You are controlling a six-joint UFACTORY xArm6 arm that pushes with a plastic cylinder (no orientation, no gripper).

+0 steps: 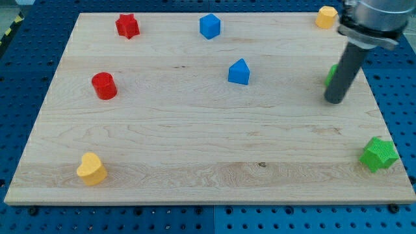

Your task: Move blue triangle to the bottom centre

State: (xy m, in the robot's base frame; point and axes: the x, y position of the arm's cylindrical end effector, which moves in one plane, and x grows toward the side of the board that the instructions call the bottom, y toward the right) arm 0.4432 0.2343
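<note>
The blue triangle block (239, 72) lies on the wooden board (195, 149), a little above and right of the board's middle. My tip (335, 101) rests on the board near the view's right, well to the right of the blue triangle and slightly lower. The rod partly hides a green block (331, 74) just behind it.
A blue cube (210, 26) sits at top centre. A red star (127, 26) is at top left and a red cylinder (104, 86) at left. A yellow heart-like block (91, 169) is at bottom left, a yellow block (326, 17) at top right, a green star (379, 154) at bottom right.
</note>
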